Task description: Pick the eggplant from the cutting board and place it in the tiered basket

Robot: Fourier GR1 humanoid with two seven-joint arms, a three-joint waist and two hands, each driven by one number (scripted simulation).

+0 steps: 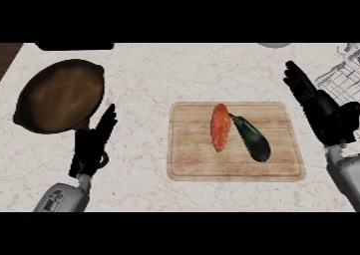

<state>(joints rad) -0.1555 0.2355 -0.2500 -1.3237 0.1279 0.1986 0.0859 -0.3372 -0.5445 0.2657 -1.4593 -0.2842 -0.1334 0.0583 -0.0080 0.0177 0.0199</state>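
Note:
A dark green-black eggplant lies slanted on the wooden cutting board, right of centre. Touching its left side lies an orange carrot. The wire tiered basket shows at the upper right edge, partly cut off. My right hand hovers open to the right of the board, fingers straight and pointing away from me, between the board and the basket. My left hand stays open at the lower left, fingers up, well left of the board.
A dark brown frying pan sits at the upper left, its handle reaching toward my left hand. A dark object lies at the counter's back edge. A pale round thing peeks in at the top right.

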